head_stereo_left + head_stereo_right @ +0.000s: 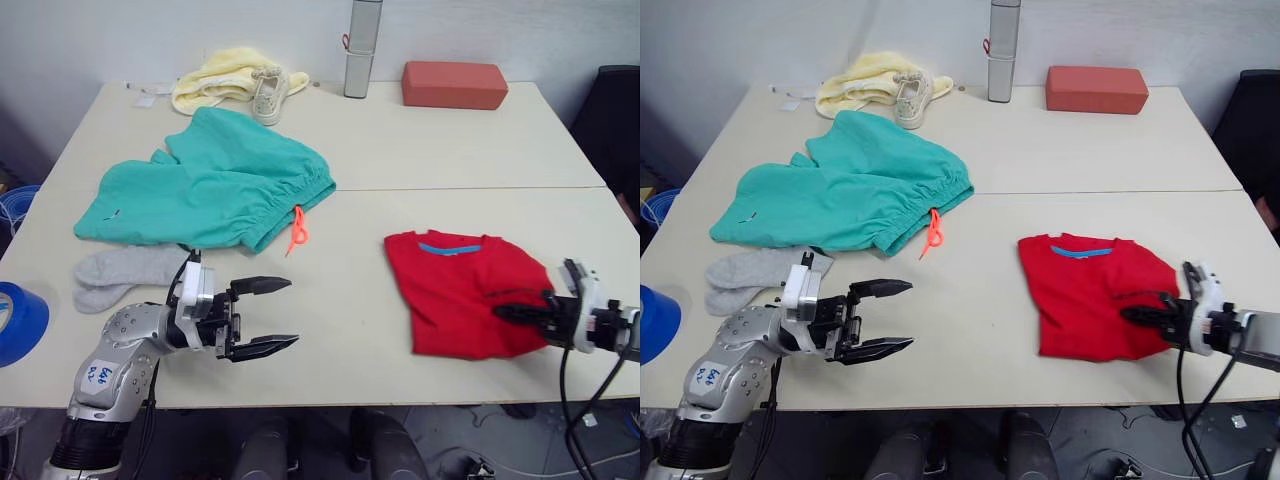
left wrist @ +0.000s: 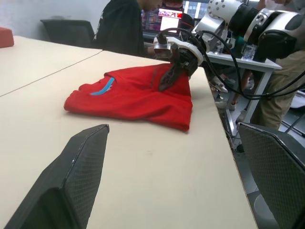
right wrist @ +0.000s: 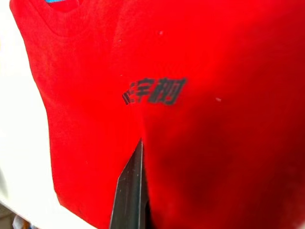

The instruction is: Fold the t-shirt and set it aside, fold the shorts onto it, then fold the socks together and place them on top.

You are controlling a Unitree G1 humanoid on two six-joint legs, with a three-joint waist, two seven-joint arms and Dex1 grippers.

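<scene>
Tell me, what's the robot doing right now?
Left gripper open, empty. Right gripper on folded red t-shirt, grip unclear. Teal shorts, grey socks waiting. Nothing blocking.

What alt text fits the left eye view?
A folded red t-shirt lies at the table's right with the right pincer on its edge. Teal shorts and grey socks lie left, behind the open left pincer.

You see a bright red t-shirt (image 1: 462,292) with blue neck label and small black print; teal-green shorts (image 1: 213,183), orange-pink drawstring; light grey socks (image 1: 124,272); pale yellow cloth (image 1: 222,76); red-brown block (image 1: 454,85); beige tabletop (image 1: 420,150)
</scene>
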